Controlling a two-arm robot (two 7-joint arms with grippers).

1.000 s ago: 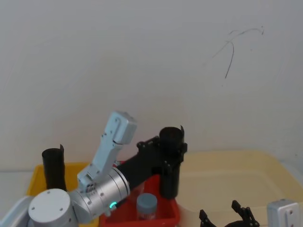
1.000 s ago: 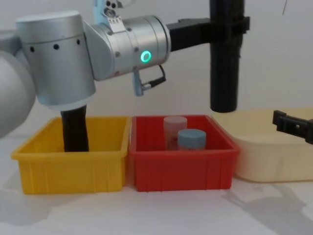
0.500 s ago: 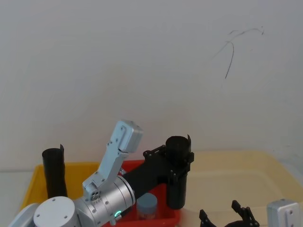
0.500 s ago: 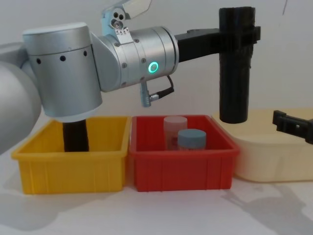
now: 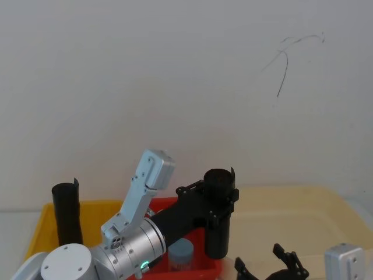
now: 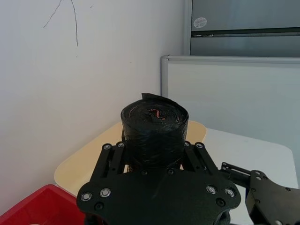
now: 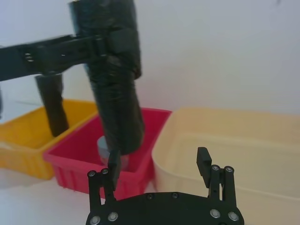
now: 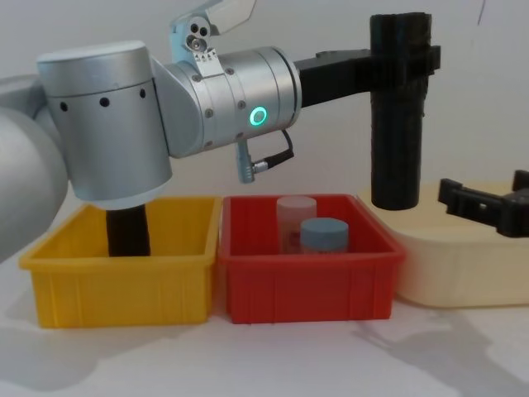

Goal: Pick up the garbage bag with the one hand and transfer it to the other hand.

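Your left end effector (image 8: 403, 64) pinches the garbage bag (image 8: 397, 149) near its top, holding it upright in the air over the red bin (image 8: 306, 281) where it meets the cream tub (image 8: 463, 265). Your right end effector (image 7: 157, 159) sits spread, lower down nearby. The roll looks light, firm yet squashy, and slick; take it around the bare lower half.

Garbage bag (image 8: 396, 124) above mid bin (image 8: 306, 285), R side (tub (image 8: 455, 273) beside).
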